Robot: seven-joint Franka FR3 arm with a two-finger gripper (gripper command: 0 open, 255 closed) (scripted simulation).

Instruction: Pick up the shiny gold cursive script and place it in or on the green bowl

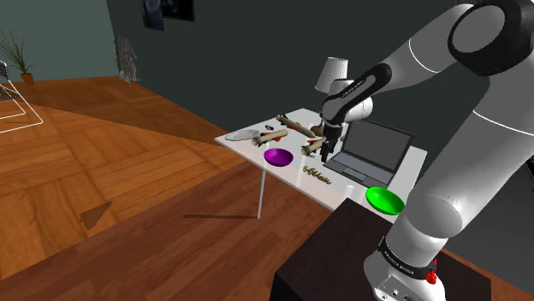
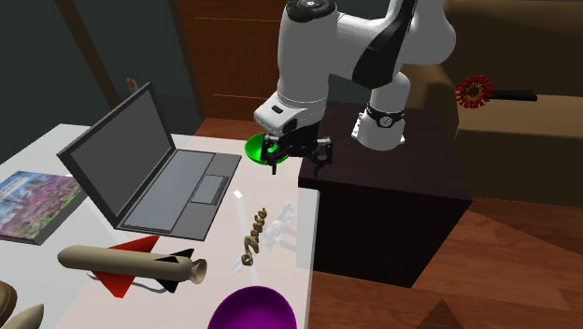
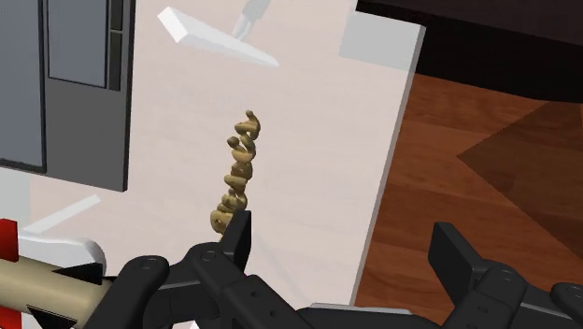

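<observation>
The gold cursive script lies on the white table close to its edge, its near end just ahead of one fingertip. My gripper is open and empty, hovering above the table edge with the other finger over the wooden floor. In the second exterior view the gripper hangs well above the script, in front of the green bowl. In the shoulder view the script lies between the purple bowl and the green bowl.
An open grey laptop stands beside the script. A toy rocket and the purple bowl lie further along the table. White and pale reflections show in the glossy tabletop next to the script. The dark stand adjoins the table.
</observation>
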